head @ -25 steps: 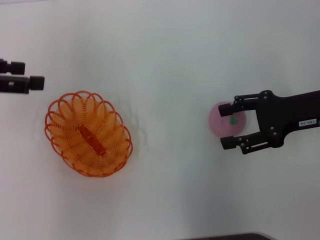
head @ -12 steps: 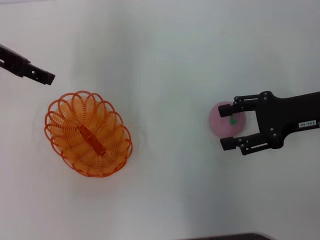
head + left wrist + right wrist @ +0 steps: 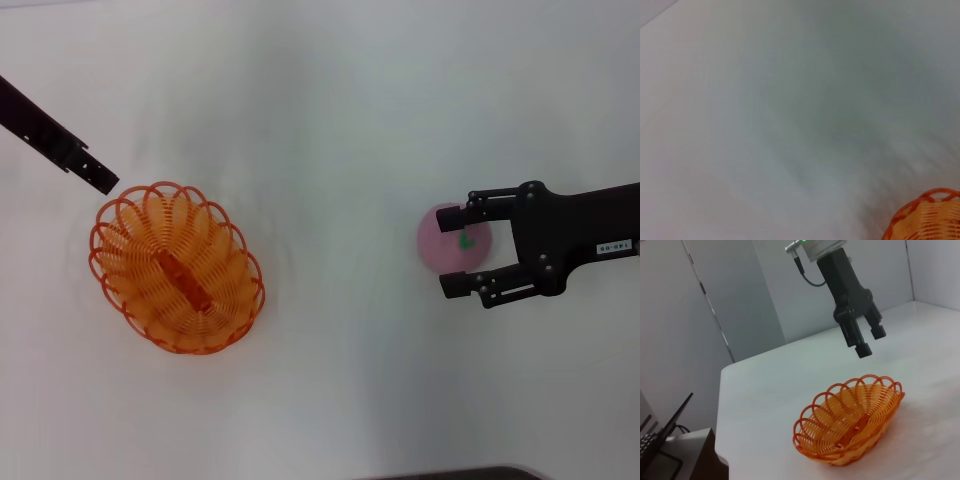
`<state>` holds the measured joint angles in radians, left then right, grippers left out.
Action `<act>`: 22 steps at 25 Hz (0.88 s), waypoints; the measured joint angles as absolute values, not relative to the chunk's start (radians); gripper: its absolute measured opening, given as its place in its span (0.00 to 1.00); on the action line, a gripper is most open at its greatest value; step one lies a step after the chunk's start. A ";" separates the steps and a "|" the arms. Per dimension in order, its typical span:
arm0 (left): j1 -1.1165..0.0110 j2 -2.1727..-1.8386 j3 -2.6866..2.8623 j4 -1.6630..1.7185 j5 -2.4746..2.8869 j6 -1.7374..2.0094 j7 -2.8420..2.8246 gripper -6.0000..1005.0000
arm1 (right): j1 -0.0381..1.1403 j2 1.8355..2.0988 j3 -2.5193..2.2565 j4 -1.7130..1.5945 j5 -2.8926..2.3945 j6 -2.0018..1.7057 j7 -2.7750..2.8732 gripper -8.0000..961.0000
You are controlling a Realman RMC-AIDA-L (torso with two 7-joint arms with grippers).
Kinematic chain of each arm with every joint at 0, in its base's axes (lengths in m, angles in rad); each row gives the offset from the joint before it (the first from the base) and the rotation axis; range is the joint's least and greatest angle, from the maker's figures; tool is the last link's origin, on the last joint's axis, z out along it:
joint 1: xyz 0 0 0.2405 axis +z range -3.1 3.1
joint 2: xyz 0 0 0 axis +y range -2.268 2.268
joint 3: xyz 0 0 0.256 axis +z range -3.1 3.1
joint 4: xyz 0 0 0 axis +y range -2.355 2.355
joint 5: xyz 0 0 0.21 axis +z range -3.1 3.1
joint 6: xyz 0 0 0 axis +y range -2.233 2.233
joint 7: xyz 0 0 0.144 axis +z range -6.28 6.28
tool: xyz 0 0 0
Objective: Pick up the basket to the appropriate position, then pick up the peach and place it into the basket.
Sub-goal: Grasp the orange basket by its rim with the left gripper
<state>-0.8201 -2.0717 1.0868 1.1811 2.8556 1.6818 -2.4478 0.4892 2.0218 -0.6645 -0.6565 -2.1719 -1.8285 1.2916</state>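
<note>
The orange basket (image 3: 178, 267) lies on the white table at the left; it also shows in the right wrist view (image 3: 850, 422), and its rim shows in the left wrist view (image 3: 927, 220). My left gripper (image 3: 103, 180) hangs just beyond the basket's far-left rim, above it, with its fingers wide apart and empty (image 3: 871, 342). The pink peach (image 3: 440, 245) with a green leaf mark sits at the right. My right gripper (image 3: 449, 253) is open, with one finger on each side of the peach. Whether the fingers touch the peach cannot be told.
The white table (image 3: 330, 120) stretches between basket and peach. A dark object (image 3: 450, 473) sits at the near edge. In the right wrist view a laptop (image 3: 665, 432) on a stand lies beside the table, with grey walls behind.
My left gripper has swung in from the left edge, turned, and come down toward the basket's far-left rim. The right gripper, peach and basket have not moved.
</note>
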 joint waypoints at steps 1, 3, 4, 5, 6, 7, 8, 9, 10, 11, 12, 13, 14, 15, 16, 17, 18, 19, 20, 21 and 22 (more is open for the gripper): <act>-0.823 -2.072 1.086 1.175 2.856 1.680 -2.448 0.86 | 0.489 2.022 -0.664 -0.657 -2.172 -1.829 1.292 0.88; -0.824 -2.072 1.086 1.162 2.856 1.676 -2.448 0.86 | 0.489 2.022 -0.664 -0.657 -2.172 -1.828 1.292 0.88; -0.825 -2.072 1.086 1.151 2.856 1.670 -2.448 0.86 | 0.489 2.022 -0.663 -0.657 -2.172 -1.828 1.292 0.88; -0.826 -2.072 1.087 1.139 2.856 1.663 -2.447 0.86 | 0.490 2.022 -0.663 -0.657 -2.172 -1.829 1.292 0.88; -0.826 -2.073 1.088 1.129 2.856 1.656 -2.447 0.86 | 0.490 2.022 -0.663 -0.657 -2.172 -1.829 1.292 0.88; -0.827 -2.075 1.088 1.120 2.856 1.646 -2.446 0.86 | 0.491 2.022 -0.662 -0.657 -2.172 -1.828 1.292 0.88; -0.827 -2.077 1.088 1.109 2.856 1.635 -2.445 0.86 | 0.492 2.022 -0.662 -0.657 -2.172 -1.829 1.292 0.88; -0.827 -2.079 1.088 1.098 2.856 1.626 -2.443 0.86 | 0.494 2.022 -0.662 -0.657 -2.172 -1.829 1.292 0.88; -0.827 -2.082 1.089 1.078 2.857 1.609 -2.440 0.86 | 0.496 2.022 -0.662 -0.657 -2.172 -1.829 1.292 0.88; -0.828 -2.086 1.090 1.049 2.857 1.586 -2.436 0.86 | 0.498 2.024 -0.662 -0.657 -2.172 -1.828 1.292 0.88; -0.828 -2.086 1.090 1.049 2.857 1.586 -2.436 0.86 | 0.498 2.024 -0.662 -0.657 -2.172 -1.828 1.292 0.88; -0.829 -2.088 1.093 1.031 2.857 1.570 -2.433 0.86 | 0.499 2.026 -0.662 -0.657 -2.172 -1.827 1.292 0.88; -0.830 -2.089 1.095 1.015 2.857 1.559 -2.431 0.86 | 0.499 2.027 -0.662 -0.657 -2.172 -1.825 1.292 0.88; -0.831 -2.090 1.097 0.998 2.857 1.548 -2.429 0.86 | 0.500 2.028 -0.663 -0.657 -2.172 -1.823 1.292 0.88; -0.832 -2.091 1.098 0.981 2.857 1.539 -2.426 0.86 | 0.500 2.030 -0.663 -0.657 -2.172 -1.821 1.292 0.88; -0.834 -2.092 1.099 0.967 2.857 1.530 -2.424 0.86 | 0.500 2.030 -0.663 -0.657 -2.172 -1.819 1.292 0.88; -0.834 -2.093 1.099 0.958 2.857 1.521 -2.421 0.86 | 0.500 2.031 -0.663 -0.657 -2.172 -1.818 1.292 0.88; -0.834 -2.094 1.099 0.950 2.857 1.514 -2.419 0.86 | 0.500 2.031 -0.663 -0.657 -2.172 -1.816 1.292 0.88; -0.833 -2.096 1.099 0.943 2.857 1.505 -2.416 0.86 | 0.500 2.031 -0.663 -0.657 -2.172 -1.815 1.292 0.88; -0.833 -2.099 1.099 0.933 2.857 1.495 -2.414 0.86 | 0.500 2.031 -0.663 -0.657 -2.172 -1.815 1.292 0.88; -0.832 -2.101 1.099 0.925 2.857 1.487 -2.412 0.86 | 0.500 2.031 -0.663 -0.657 -2.172 -1.814 1.292 0.88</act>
